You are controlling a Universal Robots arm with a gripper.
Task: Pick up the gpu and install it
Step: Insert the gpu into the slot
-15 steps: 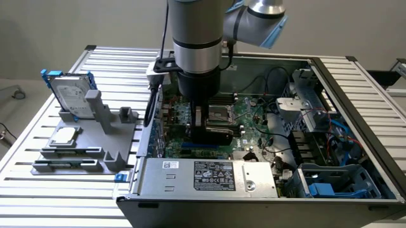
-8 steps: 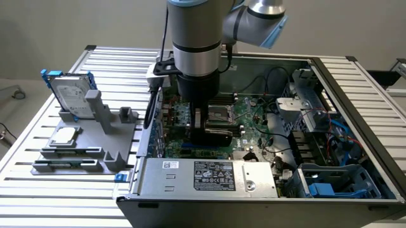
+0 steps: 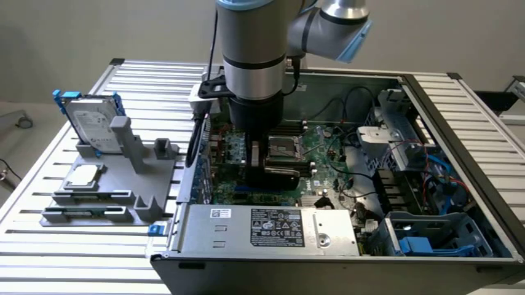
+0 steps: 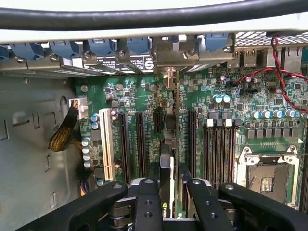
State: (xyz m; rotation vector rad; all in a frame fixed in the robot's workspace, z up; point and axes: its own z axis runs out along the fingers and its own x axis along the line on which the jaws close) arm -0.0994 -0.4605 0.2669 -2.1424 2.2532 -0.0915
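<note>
My gripper (image 4: 168,207) has its fingers (image 4: 147,204) pinched narrowly on the gpu (image 4: 166,166). It is a thin, hard card held edge-on and upright over the long black slots of the green motherboard (image 4: 216,110), with the square metal CPU socket (image 3: 283,147) at about two o'clock of my gripper in the exterior view. I judge that any tilt could make its edge miss the slot and scrape the small round capacitors, or catch its silver bracket (image 4: 168,77) on the rear frame.
</note>
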